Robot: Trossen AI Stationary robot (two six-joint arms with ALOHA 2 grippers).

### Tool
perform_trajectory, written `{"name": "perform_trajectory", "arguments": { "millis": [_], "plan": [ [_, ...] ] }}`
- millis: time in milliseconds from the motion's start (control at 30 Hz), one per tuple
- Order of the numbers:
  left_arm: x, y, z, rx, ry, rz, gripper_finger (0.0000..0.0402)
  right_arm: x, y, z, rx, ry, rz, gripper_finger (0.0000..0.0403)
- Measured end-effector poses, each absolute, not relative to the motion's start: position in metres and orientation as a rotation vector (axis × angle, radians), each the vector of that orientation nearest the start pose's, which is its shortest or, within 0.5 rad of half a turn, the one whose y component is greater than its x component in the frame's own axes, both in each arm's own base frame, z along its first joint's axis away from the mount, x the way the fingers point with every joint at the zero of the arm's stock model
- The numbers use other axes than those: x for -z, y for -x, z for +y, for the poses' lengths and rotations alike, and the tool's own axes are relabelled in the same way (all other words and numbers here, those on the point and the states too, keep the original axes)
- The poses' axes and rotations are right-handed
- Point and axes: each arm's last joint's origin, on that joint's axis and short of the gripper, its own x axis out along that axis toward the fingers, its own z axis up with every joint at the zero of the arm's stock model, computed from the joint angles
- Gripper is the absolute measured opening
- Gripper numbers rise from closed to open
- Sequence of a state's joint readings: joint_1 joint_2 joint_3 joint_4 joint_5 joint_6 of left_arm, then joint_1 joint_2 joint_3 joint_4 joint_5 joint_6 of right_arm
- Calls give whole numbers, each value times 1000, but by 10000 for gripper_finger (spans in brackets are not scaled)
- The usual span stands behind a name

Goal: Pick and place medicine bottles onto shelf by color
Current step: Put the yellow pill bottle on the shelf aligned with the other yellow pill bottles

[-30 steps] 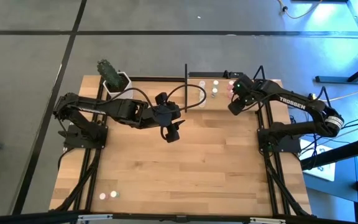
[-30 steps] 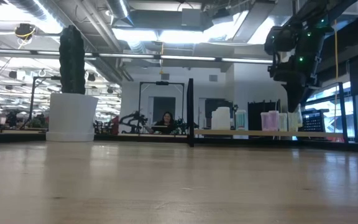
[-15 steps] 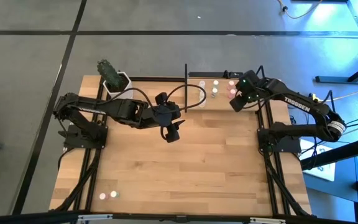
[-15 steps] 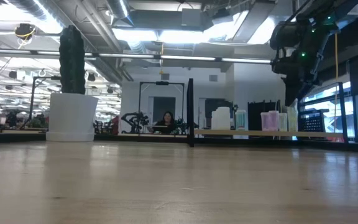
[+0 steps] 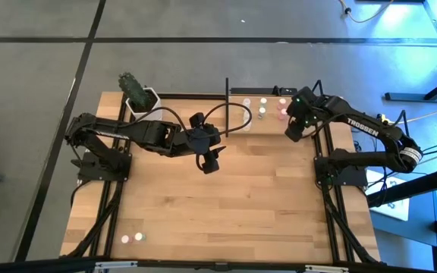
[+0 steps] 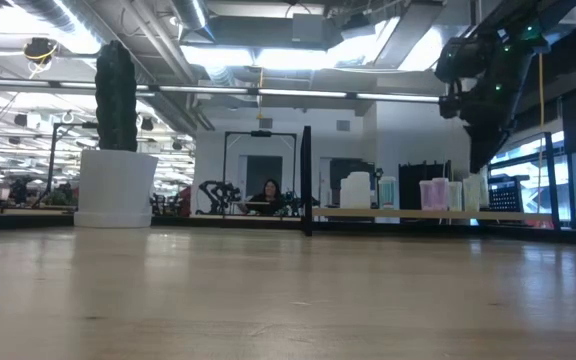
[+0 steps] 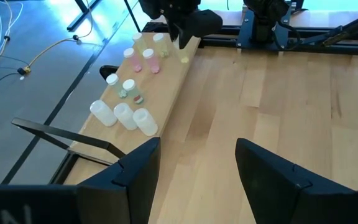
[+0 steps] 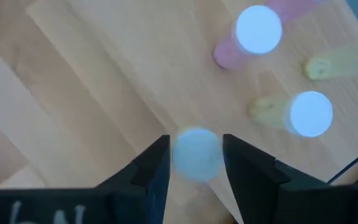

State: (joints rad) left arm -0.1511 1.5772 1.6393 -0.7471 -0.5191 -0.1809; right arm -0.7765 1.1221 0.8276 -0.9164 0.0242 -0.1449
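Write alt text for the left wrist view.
Between the open left claw, the wooden table stretches to the shelf, where small medicine bottles stand in clusters. The right claw hangs over the shelf's far end.

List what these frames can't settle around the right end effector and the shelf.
- Right end effector: a white cap sits between its fingers; grip or release unclear, blurred.
- Bottle under that cap: body color hidden in the right wrist view.
- Shelf: bottles too small in the high view.
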Motion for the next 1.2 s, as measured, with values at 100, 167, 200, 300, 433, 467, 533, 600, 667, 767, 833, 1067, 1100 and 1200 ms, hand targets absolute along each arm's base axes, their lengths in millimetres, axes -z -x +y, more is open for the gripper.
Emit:
{"name": "perform_trajectory", "arguments": {
  "millis": [100, 167, 200, 300, 433, 467, 533, 600, 667, 767, 833, 1067, 1100, 1200],
  "plan": [
    [-384, -333, -36, -410, -54, 615, 202, -237, -136, -135, 595, -311, 1201, 156],
    [-384, -333, -36, -410, -54, 615, 202, -237, -136, -135, 582, -294, 1207, 158],
    [-384, -333, -36, -410, -54, 615, 202, -237, -136, -135, 580, -292, 1208, 159],
    [-384, -333, -36, -410, -54, 615, 202, -237, -136, -135, 585, -291, 1210, 160],
    [-384, -333, -36, -410, -54, 615, 202, -237, -137, -136, 592, -287, 1200, 160],
    [-384, -333, -36, -410, -54, 615, 202, -238, -137, -136, 599, -282, 1196, 160],
    [-384, -333, -36, -410, -54, 615, 202, -238, -137, -137, 620, -272, 1194, 161],
    [-384, -333, -36, -410, -54, 615, 202, -238, -138, -138, 628, -272, 1187, 161],
    [-384, -333, -36, -410, -54, 615, 202, -240, -138, -138, 629, -271, 1186, 161],
    [-384, -333, -36, -410, -54, 615, 202, -249, -140, -140, 640, -255, 1153, 161],
    [-384, -333, -36, -410, -54, 615, 202, -257, -139, -140, 674, -252, 1129, 161],
    [-384, -333, -36, -410, -54, 615, 202, -287, -132, -129, 675, -298, 983, 161],
    [-384, -333, -36, -410, -54, 614, 202, -288, -132, -126, 655, -311, 967, 161],
    [-384, -333, -36, -410, -54, 615, 202, -286, -137, -120, 562, -345, 945, 161]
  ]
}}
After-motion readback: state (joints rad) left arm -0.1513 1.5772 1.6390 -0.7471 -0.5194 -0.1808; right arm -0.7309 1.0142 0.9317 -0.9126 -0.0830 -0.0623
